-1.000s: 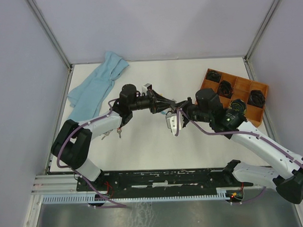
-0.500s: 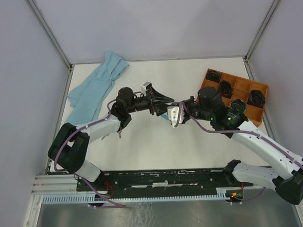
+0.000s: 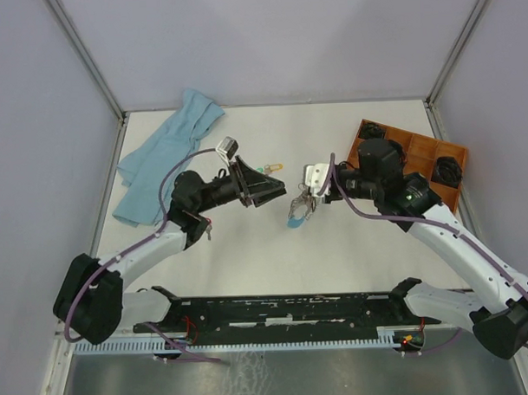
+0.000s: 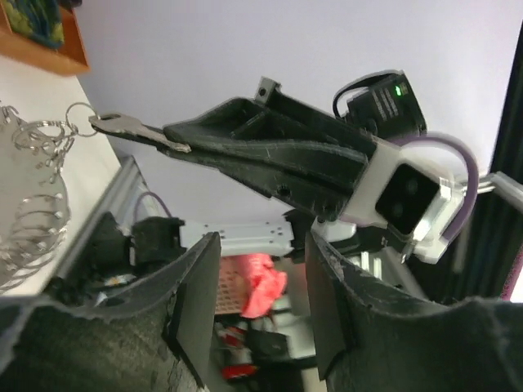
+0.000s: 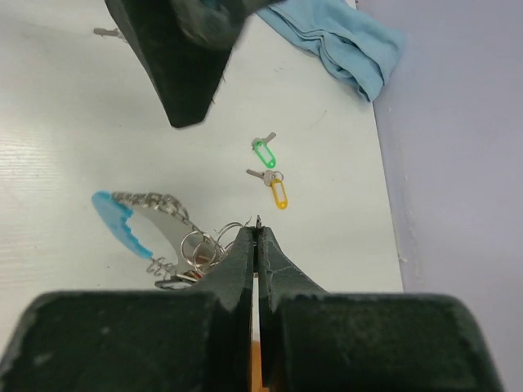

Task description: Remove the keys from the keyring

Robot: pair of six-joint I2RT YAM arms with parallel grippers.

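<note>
My right gripper (image 5: 257, 231) is shut on the blade of a silver key (image 4: 137, 131). The keyring (image 5: 176, 245) hangs from that key as loose wire coils, with its light blue stretch (image 3: 295, 216) drooping toward the table. To its left my left gripper (image 3: 277, 190) stands open with nothing between its fingers (image 4: 196, 302), apart from the keyring. Two keys lie loose on the table beyond, one with a green tag (image 5: 263, 152) and one with an orange tag (image 5: 279, 193).
An orange compartment tray (image 3: 418, 143) with black items sits at the back right, behind the right arm. A light blue cloth (image 3: 167, 149) lies crumpled at the back left. Another small key (image 5: 106, 33) lies near the left arm.
The left gripper has opened and drawn back to the left, away from the right gripper. The right gripper has stayed about in place with the keyring. The green- and orange-tagged keys now show on the table.
</note>
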